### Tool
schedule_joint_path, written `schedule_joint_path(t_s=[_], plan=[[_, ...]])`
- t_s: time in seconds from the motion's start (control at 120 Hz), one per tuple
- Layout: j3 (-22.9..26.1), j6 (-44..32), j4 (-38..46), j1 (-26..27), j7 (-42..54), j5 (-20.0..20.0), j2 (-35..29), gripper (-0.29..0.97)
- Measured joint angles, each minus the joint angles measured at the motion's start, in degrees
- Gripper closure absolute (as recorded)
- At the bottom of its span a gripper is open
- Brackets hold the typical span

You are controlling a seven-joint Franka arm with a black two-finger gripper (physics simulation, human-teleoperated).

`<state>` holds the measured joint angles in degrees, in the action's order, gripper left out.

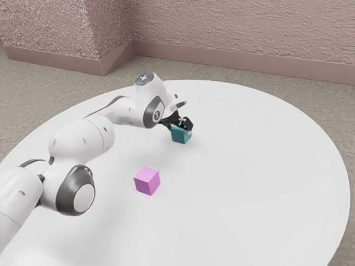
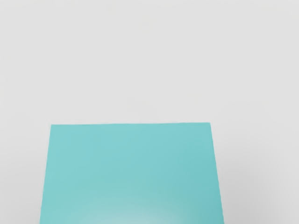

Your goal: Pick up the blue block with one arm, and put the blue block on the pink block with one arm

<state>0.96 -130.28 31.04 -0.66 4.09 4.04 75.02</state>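
A pink textured wall (image 1: 249,27) with a baseboard and a speckled floor (image 1: 55,83) ring the scene. The round white surface (image 1: 266,183) takes most of the exterior view. Its far rim curves past 12 o'clock, its near rim runs off at 5 o'clock, and wide bare room lies from 1 to 5 o'clock of the blocks. The arm (image 1: 83,138) comes in from 8 o'clock and reaches low across the surface. The pink block (image 1: 147,180) sits alone, well inside the rim. The blue block (image 1: 181,136), teal in tone, rests on the surface at 1 o'clock of the pink one, near but apart. The end effector (image 1: 179,127) is down on its top; I cannot tell whether it grips. In the wrist view the blue block (image 2: 131,172) lies right under the hand.
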Motion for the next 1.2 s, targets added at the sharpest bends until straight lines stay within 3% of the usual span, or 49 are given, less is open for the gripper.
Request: schedule_joint_path(t_s=[0.317,0.567,0.833,1.2], plan=[[0.2,-4.6,0.1,-0.5,0.4,0.0,0.8,0.0],[0.8,-5.8,0.3,-0.9,0.6,0.2,0.9,0.2],[0.8,-6.2,0.8,-0.9,0.4,0.1,0.6,0.33],[0.7,-6.1,6.0,-0.9,-1.6,-1.3,-5.7,0.52]])
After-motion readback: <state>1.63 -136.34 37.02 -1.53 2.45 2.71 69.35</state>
